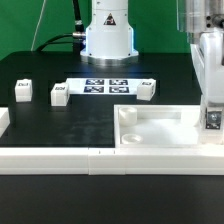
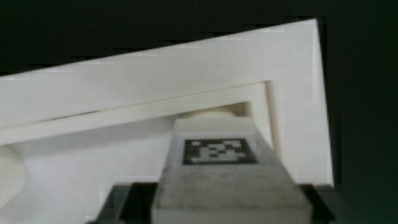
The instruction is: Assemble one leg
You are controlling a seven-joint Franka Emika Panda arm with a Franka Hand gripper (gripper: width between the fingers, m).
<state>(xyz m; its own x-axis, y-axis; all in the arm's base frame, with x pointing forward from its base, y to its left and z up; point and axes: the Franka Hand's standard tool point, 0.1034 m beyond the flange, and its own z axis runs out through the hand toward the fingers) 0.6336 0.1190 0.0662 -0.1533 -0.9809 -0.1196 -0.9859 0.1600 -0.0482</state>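
My gripper [image 1: 211, 106] is at the exterior view's right, shut on a small white leg [image 1: 212, 120] whose marker tag shows. It holds the leg upright over the near right corner of the large white tray-shaped part [image 1: 160, 128]. I cannot tell whether the leg touches the tray. In the wrist view the leg [image 2: 217, 150] stands between my dark fingers [image 2: 128, 203], with the tray's raised corner rim [image 2: 285, 60] behind it. Three more legs lie on the table: two at the left [image 1: 23, 91] [image 1: 58, 95] and one [image 1: 145, 90] beside the marker board.
The marker board [image 1: 107, 86] lies in the middle in front of the robot base [image 1: 108, 35]. Long white border rails [image 1: 60, 155] run along the front edge and the left side. The table is black.
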